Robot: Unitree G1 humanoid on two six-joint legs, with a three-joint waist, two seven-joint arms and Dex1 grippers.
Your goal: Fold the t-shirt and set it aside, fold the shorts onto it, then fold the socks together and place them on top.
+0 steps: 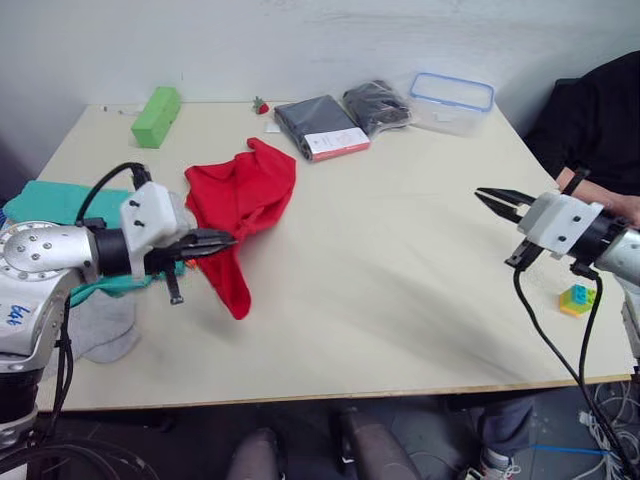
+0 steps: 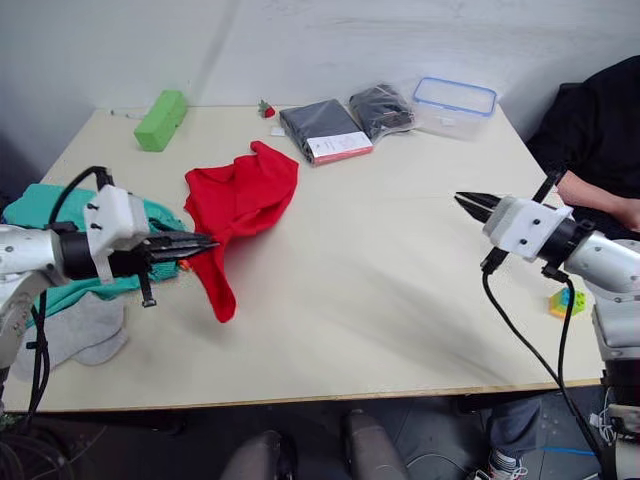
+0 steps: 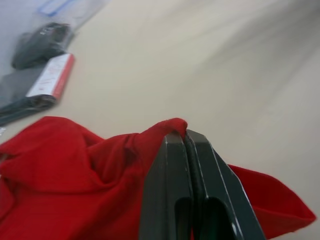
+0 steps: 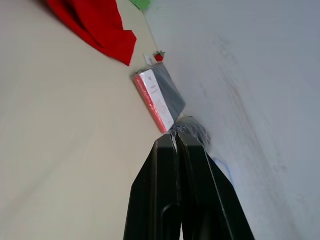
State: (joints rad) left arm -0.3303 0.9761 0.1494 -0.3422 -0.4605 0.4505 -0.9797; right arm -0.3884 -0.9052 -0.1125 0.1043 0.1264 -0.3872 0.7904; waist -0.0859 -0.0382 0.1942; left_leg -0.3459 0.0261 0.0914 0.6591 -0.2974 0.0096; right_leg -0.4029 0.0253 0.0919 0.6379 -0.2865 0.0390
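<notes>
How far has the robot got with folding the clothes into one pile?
Nothing looks finished. The left gripper is shut on a fold of the crumpled t-shirt. The right gripper hangs shut over bare table. The shorts and socks lie unfolded at the table's left edge, still to do.

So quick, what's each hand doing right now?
Left hand: closed, pinching a fold of the red t-shirt.
Right hand: closed, holding nothing, above the table.
</notes>
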